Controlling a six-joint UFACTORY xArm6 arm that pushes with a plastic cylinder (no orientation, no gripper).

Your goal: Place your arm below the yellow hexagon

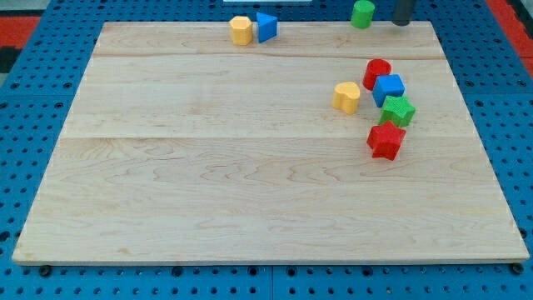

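The yellow hexagon (241,30) sits at the view's top edge of the wooden board (208,167), left of centre, close beside a blue triangular block (266,26) on its right. My tip (402,22) shows as a dark rod end at the view's top right, just at the board's far edge, far to the right of the yellow hexagon and right of a green cylinder (362,13).
A cluster lies at the view's right: a yellow heart-like block (346,97), a red cylinder (376,72), a blue cube (389,89), a green block (398,110) and a red star-like block (386,140). A blue pegboard (33,125) surrounds the board.
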